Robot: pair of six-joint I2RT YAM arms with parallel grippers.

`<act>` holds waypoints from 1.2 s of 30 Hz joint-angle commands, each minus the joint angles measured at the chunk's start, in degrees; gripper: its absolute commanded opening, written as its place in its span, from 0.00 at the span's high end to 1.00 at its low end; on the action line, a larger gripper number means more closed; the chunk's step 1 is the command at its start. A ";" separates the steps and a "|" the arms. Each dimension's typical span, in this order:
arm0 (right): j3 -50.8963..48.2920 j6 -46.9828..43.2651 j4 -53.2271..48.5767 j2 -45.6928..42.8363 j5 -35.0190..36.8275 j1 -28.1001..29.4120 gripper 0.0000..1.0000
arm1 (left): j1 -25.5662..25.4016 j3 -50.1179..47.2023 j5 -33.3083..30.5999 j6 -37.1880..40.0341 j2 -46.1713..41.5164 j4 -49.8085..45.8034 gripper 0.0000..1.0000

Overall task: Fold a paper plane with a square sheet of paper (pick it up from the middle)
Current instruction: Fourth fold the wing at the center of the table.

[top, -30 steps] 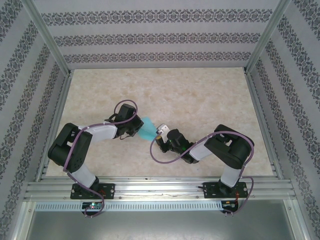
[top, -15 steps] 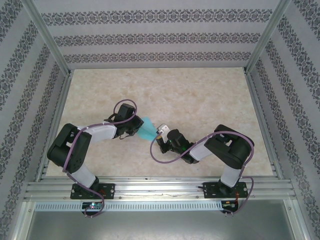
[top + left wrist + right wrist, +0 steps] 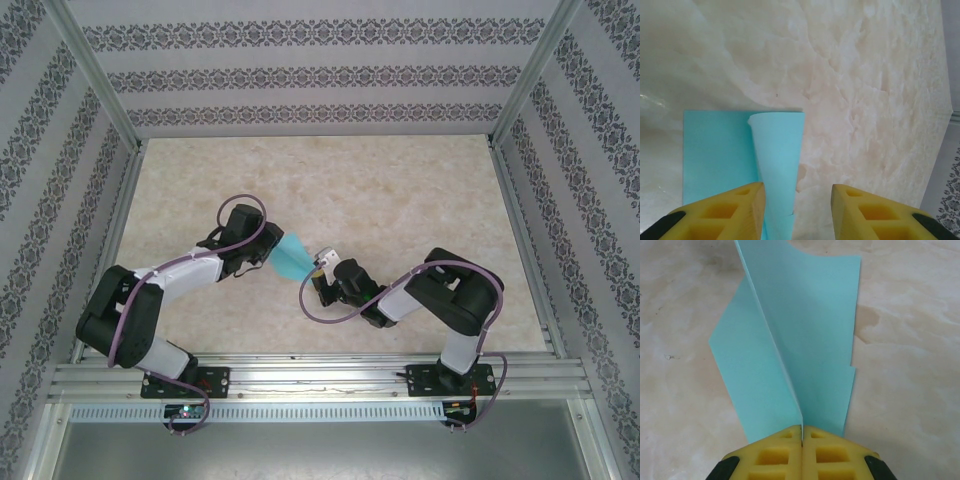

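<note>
The right gripper (image 3: 802, 431) squeezes the folded turquoise paper (image 3: 810, 330) tight, and its sharp middle crease stands up just ahead. The left gripper (image 3: 797, 192) is partly open, with the paper between and ahead of its fingers.

The left arm (image 3: 188, 267) rises from its base at the near edge of the table (image 3: 400, 190), elbow out toward the left edge and forearm angling in toward the middle. The left gripper (image 3: 272, 252) points right, its yellow fingers (image 3: 720, 212) partly open. The right arm (image 3: 458, 292) doubles back from its base, with the forearm low and pointing left. The right gripper (image 3: 318, 264) has its pads (image 3: 775, 456) pressed flat together, pinching the paper (image 3: 800, 340). The two grippers face each other, near but apart.
</note>
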 commanded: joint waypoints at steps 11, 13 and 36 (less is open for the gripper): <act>0.04 -1.00 -0.30 0.71 0.67 -0.04 0.92 | 1.00 0.89 0.82 -0.20 4.24 -2.09 0.56; 0.18 -1.09 -0.30 0.67 0.72 -0.10 0.91 | 1.04 1.80 1.67 0.21 5.48 -2.07 0.57; 2.60 -4.59 -5.22 -2.27 3.67 1.85 0.76 | 1.23 1.58 5.10 -1.43 6.58 0.98 1.00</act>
